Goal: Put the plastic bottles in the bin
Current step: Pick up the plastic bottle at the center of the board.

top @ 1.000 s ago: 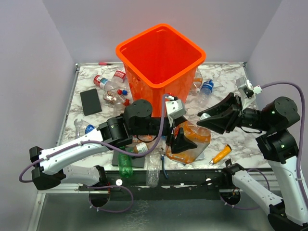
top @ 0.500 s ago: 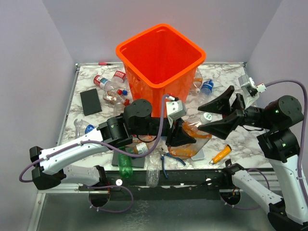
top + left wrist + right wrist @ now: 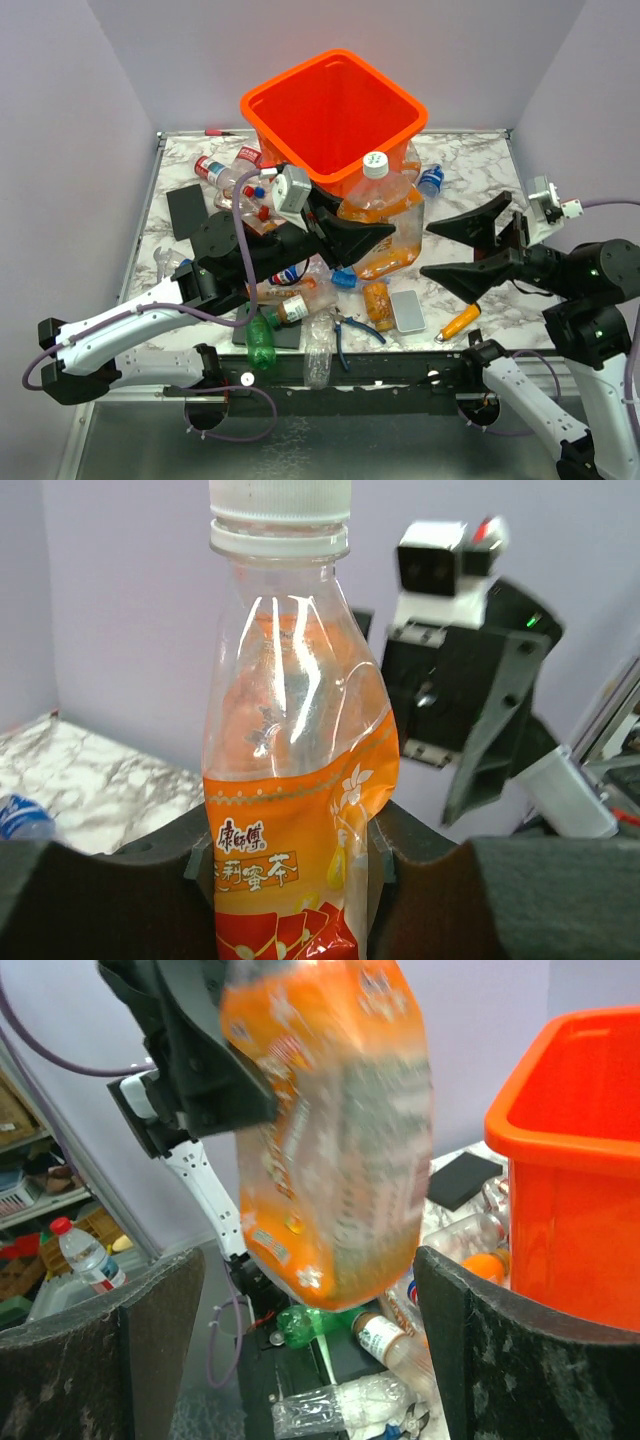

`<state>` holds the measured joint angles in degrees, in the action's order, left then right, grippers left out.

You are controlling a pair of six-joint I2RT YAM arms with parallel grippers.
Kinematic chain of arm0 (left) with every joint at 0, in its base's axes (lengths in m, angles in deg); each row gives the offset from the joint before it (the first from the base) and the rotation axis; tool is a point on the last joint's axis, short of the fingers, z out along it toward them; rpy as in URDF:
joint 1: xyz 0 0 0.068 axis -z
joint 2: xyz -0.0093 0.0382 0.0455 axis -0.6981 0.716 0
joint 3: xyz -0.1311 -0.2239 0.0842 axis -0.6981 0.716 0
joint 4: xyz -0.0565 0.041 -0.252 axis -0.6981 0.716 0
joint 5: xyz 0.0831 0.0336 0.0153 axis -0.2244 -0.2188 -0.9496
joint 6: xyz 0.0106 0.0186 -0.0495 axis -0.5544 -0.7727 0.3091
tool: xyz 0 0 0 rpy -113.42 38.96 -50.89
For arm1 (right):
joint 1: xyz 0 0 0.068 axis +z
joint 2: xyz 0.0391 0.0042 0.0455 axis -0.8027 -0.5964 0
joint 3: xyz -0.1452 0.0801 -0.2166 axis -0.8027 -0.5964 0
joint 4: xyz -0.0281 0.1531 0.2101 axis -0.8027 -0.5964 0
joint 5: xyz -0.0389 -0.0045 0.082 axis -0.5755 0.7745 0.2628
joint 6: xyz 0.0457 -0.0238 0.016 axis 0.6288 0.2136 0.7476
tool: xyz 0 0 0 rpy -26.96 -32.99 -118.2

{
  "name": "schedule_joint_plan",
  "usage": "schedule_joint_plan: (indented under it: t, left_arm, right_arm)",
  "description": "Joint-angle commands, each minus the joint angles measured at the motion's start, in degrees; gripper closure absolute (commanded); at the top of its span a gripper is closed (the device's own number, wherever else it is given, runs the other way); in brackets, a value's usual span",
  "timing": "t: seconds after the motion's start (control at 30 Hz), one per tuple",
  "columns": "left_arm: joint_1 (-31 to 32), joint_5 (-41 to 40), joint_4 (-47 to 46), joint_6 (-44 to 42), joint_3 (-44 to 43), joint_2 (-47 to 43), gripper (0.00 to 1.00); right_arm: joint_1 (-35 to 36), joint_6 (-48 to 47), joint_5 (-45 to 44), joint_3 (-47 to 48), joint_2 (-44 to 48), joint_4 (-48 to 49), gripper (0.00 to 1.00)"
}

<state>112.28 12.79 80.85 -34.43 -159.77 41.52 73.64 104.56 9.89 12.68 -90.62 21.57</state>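
Note:
A large clear bottle with an orange label and white cap [image 3: 385,225] hangs upright in the air just in front of the orange bin [image 3: 333,115]. My left gripper [image 3: 365,245] is shut on its lower body; its jaws press the label [image 3: 295,780] from both sides. My right gripper [image 3: 428,250] stands open to the right of this bottle, apart from it, and the bottle [image 3: 330,1130] shows ahead of its spread fingers [image 3: 150,1320]. More plastic bottles lie on the table: a cluster at the back left [image 3: 235,185], a green one [image 3: 260,340], a crushed clear one [image 3: 318,355] and a small orange one [image 3: 377,300].
An orange marker-like tool [image 3: 458,322], blue-handled pliers [image 3: 350,330] and a grey flat block [image 3: 407,310] lie near the front edge. A black pad [image 3: 187,210] sits at the left. A blue-capped bottle [image 3: 430,180] lies right of the bin. The bin wall [image 3: 580,1170] is to the left of my right gripper, further back.
My left gripper has shut on the orange-labelled bottle and lifted it from my right gripper toward the bin. My right gripper has let go of it, opened and drawn back to the right.

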Motion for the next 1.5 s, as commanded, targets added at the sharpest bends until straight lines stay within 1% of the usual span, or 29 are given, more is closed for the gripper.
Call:
schedule_joint_plan:
  t: [0.0,0.13,0.27,0.33,0.43,0.5,0.53,0.63,0.67,0.7,0.8,0.9,1.0,1.07,1.2,1.33,1.37,1.47]
  left_arm:
    - [0.2,-0.2,-8.0,4.6,-1.2,2.0,0.79]
    - [0.2,3.8,-9.4,7.3,-2.2,3.8,0.79]
    - [0.2,5.1,-10.1,8.2,-2.4,4.3,0.79]
    - [0.2,5.1,-10.2,8.4,-2.4,4.3,0.78]
    - [0.2,4.7,-10.4,8.2,-2.4,4.1,0.76]
    - [0.2,4.2,-10.5,7.9,-2.3,4.0,0.67]
    - [0.2,4.0,-10.6,7.6,-2.3,4.0,0.57]
    - [0.2,2.9,-10.5,6.3,-2.0,4.0,0.13]
    - [0.2,2.3,-10.3,5.7,-2.2,3.9,0.03]
    - [0.2,1.2,-9.9,5.0,-2.6,3.8,0.01]
    - [0.2,-3.8,-8.9,2.5,-4.6,3.1,0.01]
    - [0.1,-12.5,-8.5,0.4,-6.7,2.5,0.01]
    - [0.1,-17.7,-6.2,-1.4,-10.5,3.4,0.05]
    - [0.1,-17.9,-3.5,-1.7,-13.8,4.9,0.07]
    - [0.0,-14.7,3.1,-1.1,-19.7,8.7,0.12]
    - [-0.1,-13.8,7.2,-0.1,-21.9,10.9,0.24]
    - [-0.2,-13.4,8.7,0.1,-22.2,11.4,0.26]
    - [-0.5,-11.1,11.6,0.9,-23.8,12.7,0.25]
  right_arm:
    - [-0.2,4.8,-1.1,-3.8,-1.3,6.5,0.13]
    - [-0.1,8.2,-0.4,-5.3,-3.0,12.6,0.15]
    - [-0.2,13.5,1.7,-7.5,-4.2,21.7,0.17]
    - [-0.1,16.2,3.1,-9.0,-4.9,25.5,0.26]
    - [-0.1,18.9,5.1,-10.6,-5.6,28.9,0.45]
    - [-0.1,19.8,5.6,-11.8,-5.5,30.3,0.55]
    - [-0.1,20.0,5.7,-12.3,-5.4,30.8,0.58]
    - [-0.1,19.4,5.7,-12.6,-4.7,30.1,0.62]
    - [-0.1,18.6,5.7,-12.3,-4.7,29.2,0.63]
    - [-0.1,17.9,5.7,-12.0,-4.6,28.1,0.63]
    - [-0.1,15.6,5.5,-11.4,-4.6,25.3,0.64]
    - [-0.1,14.7,5.6,-11.6,-4.7,24.6,0.65]
    - [-0.1,13.9,5.5,-11.8,-4.8,24.1,0.65]
    - [-0.1,13.4,5.5,-11.8,-4.9,23.6,0.65]
    - [-0.1,12.4,5.3,-11.5,-5.3,22.7,0.66]
    - [-0.2,11.7,5.3,-11.3,-5.5,22.2,0.67]
    - [-0.1,11.6,5.2,-11.3,-5.5,22.1,0.67]
    - [-0.1,11.2,5.1,-11.0,-5.6,21.5,0.67]
